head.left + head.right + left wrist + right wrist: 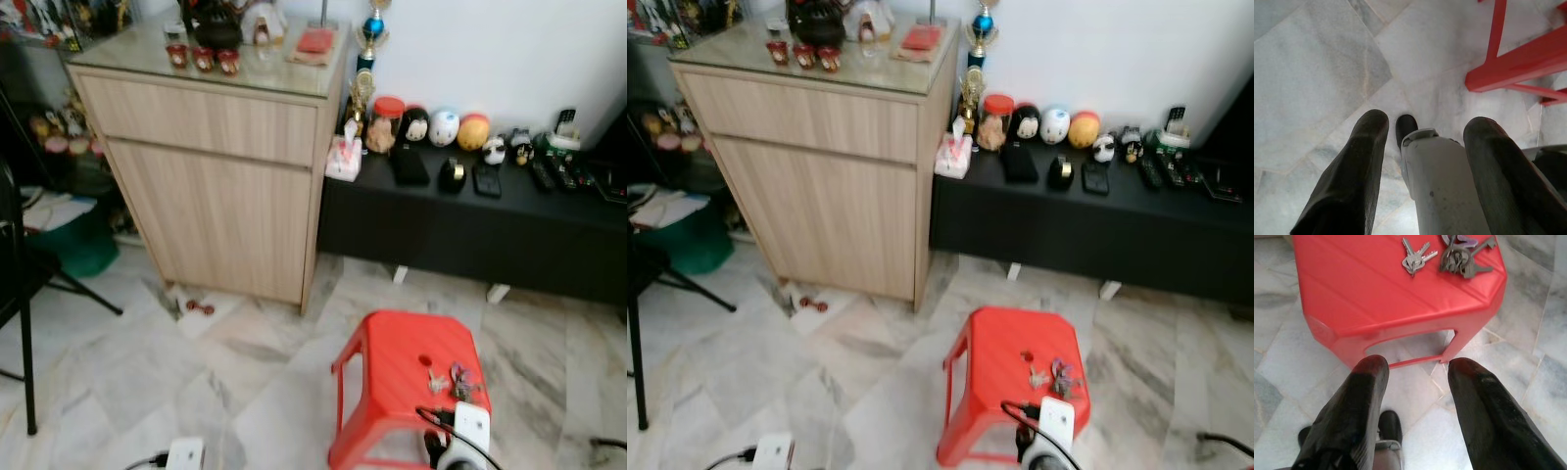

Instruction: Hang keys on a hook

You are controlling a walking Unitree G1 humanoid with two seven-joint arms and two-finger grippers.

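Two bunches of keys lie on the seat of the red stool [1391, 298], near its right edge: a small silver bunch [1415, 258] and, just beside it, a larger dark bunch [1462, 257]. The stool stands on the marble floor [196, 372]. The right gripper [1415, 369] hangs below the stool's front edge, fingers [1364, 382] spread apart, holding nothing. The left gripper [1425, 129] points at the floor beside the stool's leg, fingers likewise apart and empty.

Behind the stool, a black low bench [470, 220] carries one clear jar with a red lid [384, 122], contents unreadable, three round figurines and several remotes. A wooden cabinet [216, 186] stands to the left; three small red cups [202, 59] sit on its glass top.
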